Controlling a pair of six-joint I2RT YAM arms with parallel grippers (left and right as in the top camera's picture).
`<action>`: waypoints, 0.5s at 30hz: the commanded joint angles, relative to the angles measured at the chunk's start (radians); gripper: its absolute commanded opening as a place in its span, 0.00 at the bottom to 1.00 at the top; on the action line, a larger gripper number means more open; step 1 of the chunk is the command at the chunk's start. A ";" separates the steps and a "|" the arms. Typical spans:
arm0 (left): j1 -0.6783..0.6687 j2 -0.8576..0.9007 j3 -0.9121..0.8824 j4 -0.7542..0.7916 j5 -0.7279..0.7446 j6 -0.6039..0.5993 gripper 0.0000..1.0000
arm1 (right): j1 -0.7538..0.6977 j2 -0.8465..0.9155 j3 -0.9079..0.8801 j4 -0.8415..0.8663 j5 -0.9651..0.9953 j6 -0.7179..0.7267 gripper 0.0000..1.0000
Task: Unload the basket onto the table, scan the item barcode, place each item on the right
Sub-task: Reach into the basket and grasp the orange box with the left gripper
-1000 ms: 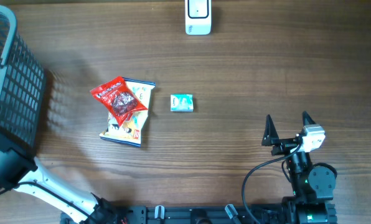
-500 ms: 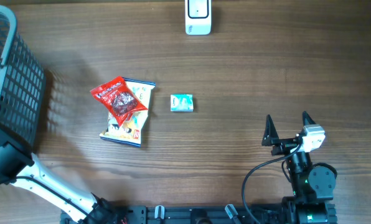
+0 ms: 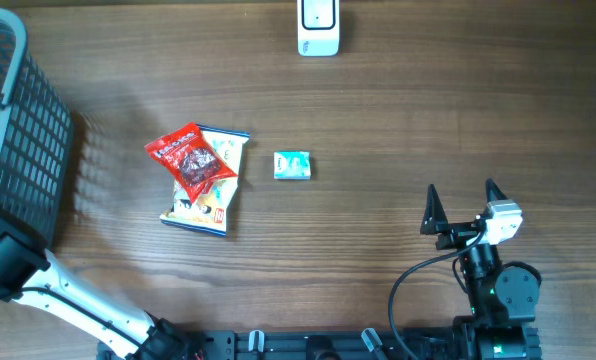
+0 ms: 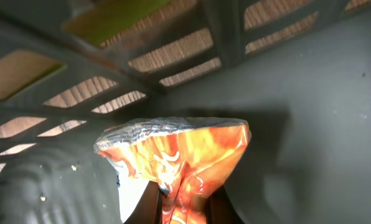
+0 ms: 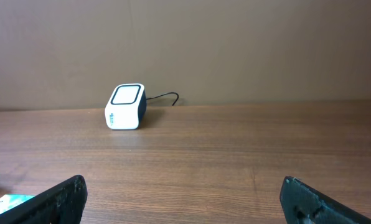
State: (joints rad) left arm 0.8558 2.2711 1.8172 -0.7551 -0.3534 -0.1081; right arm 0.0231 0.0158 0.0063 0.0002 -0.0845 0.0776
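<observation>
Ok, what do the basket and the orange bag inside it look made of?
Basket: seems moulded dark grey plastic, matte; slotted lattice walls, dull even surface. Orange bag: likely thin glossy plastic film; it crinkles, catches light, and has a crimped seam along the top.

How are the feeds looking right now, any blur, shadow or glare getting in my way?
Left wrist: the orange snack bag is bright with foil glare along its top seal, the basket wall around it dim and soft. Overhead: sharp, evenly lit; the basket throws a soft shadow on the table. Right wrist: the scanner is crisp, no glare.
</observation>
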 commanded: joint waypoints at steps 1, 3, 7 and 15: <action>-0.018 -0.037 -0.016 -0.049 0.021 -0.009 0.04 | 0.003 -0.006 -0.001 0.003 0.010 0.008 1.00; -0.046 -0.110 -0.016 -0.054 0.021 -0.036 0.04 | 0.003 -0.006 -0.001 0.003 0.010 0.008 1.00; -0.106 -0.277 -0.016 -0.053 0.021 -0.083 0.04 | 0.003 -0.006 -0.001 0.003 0.010 0.008 1.00; -0.277 -0.732 -0.016 -0.080 0.209 -0.227 0.04 | 0.003 -0.006 -0.001 0.003 0.010 0.008 1.00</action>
State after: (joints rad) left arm 0.6277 1.6718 1.7988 -0.8078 -0.3126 -0.2184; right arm 0.0231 0.0158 0.0063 0.0002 -0.0845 0.0776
